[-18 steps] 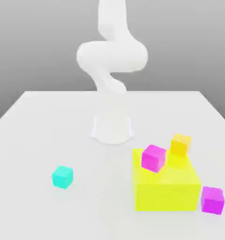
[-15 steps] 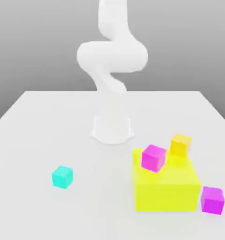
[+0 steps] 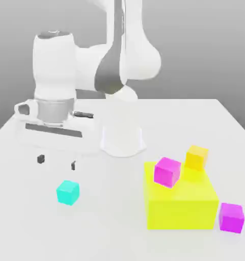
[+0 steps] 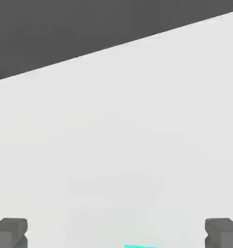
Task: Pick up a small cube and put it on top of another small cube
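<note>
On the bench [image 3: 22, 214]:
cyan cube [image 3: 67, 192]: below and just ahead of the gripper [image 3: 56, 162], untouched
jaws: wide apart, empty
orange-yellow cube [image 3: 196, 157]: on the yellow block [image 3: 181, 204], well apart from the cyan cube

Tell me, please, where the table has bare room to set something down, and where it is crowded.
Bare: the stretch between the cyan cube and the large yellow block, and the table's near edge. Crowded: the exterior view's right, where one magenta cube sits on the block, the orange-yellow cube is on it too and another magenta cube is beside it.
</note>
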{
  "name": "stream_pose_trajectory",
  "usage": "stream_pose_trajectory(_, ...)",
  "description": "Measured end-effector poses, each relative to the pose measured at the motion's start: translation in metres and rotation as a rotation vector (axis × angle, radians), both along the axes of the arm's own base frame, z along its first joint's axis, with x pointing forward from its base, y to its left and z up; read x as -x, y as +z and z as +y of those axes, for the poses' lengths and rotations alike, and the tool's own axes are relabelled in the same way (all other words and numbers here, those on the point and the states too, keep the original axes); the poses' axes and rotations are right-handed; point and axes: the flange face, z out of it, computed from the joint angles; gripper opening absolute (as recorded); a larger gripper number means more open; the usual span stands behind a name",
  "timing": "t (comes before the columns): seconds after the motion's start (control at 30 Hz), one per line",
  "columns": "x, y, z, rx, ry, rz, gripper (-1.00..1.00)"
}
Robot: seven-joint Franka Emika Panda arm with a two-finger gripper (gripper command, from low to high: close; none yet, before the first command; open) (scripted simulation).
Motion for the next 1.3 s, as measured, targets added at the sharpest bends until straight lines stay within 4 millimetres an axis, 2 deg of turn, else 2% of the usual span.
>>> stream_pose_trajectory(0.07,0.013,-0.024,-0.005,0.005,-0.020,0.035,0.00)
stream_pose_trajectory(0.33,0.017,-0.077,-0.004,-0.002,-0.018,0.043,0.00)
stream_pose_trajectory(0.37,0.018,-0.082,-0.002,-0.010,-0.018,0.040,-1.00)
stream_pose_trajectory(0.6,0.018,-0.083,-0.002,-0.011,-0.018,0.039,-1.00)
stream_pose_trajectory(0.83,0.016,-0.044,-0.006,0.014,-0.021,0.050,-1.00)
stream_pose_trajectory(0.97,0.015,-0.019,0.003,-0.012,-0.014,0.038,-1.00)
stream_pose_trajectory(1.07,-0.012,0.006,0.048,-0.030,0.026,0.027,-1.00)
stream_pose_trajectory(1.17,-0.033,0.034,0.109,-0.041,0.075,0.021,-1.00)
stream_pose_trajectory(1.3,-0.037,0.072,0.199,-0.048,0.147,0.022,-1.00)
